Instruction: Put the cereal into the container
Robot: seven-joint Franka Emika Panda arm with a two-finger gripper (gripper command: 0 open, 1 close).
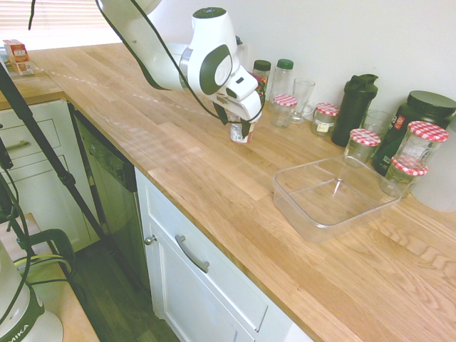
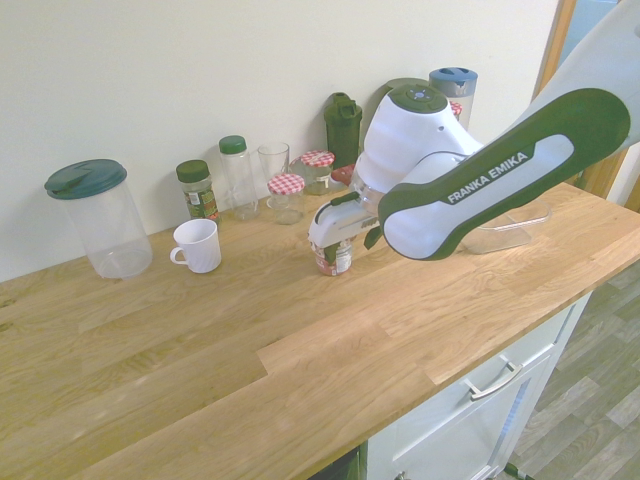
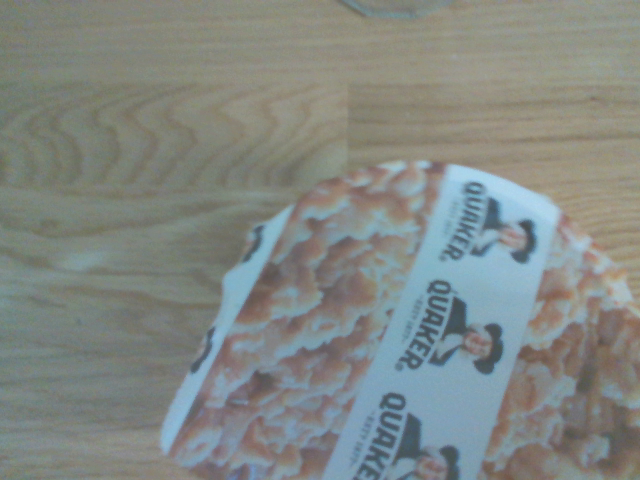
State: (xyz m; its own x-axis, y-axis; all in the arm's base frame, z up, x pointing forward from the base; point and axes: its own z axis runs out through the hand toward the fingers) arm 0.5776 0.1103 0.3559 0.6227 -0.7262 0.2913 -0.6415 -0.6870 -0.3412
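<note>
The cereal [image 1: 241, 134] [image 2: 334, 262] is a small whitish cup standing upright on the wooden counter. Its lid, printed with oat flakes and a Quaker band, fills the lower right of the wrist view [image 3: 420, 340]. My gripper [image 1: 241, 131] [image 2: 334, 254] is lowered over it, open, with one finger on each side of the cup. The container [image 1: 335, 203] is a wide, shallow, clear square tub further along the counter, empty. In the second exterior view the container [image 2: 515, 225] is mostly hidden behind my arm.
Along the wall stand jars with red-checked lids [image 1: 284, 108] [image 1: 365, 142], a drinking glass [image 1: 302, 96], a black shaker bottle [image 1: 355, 107] and a black screw-top tub [image 1: 420, 114]. A white mug [image 2: 197, 245] and a clear green-lidded pitcher [image 2: 98, 215] sit on the cereal's other side.
</note>
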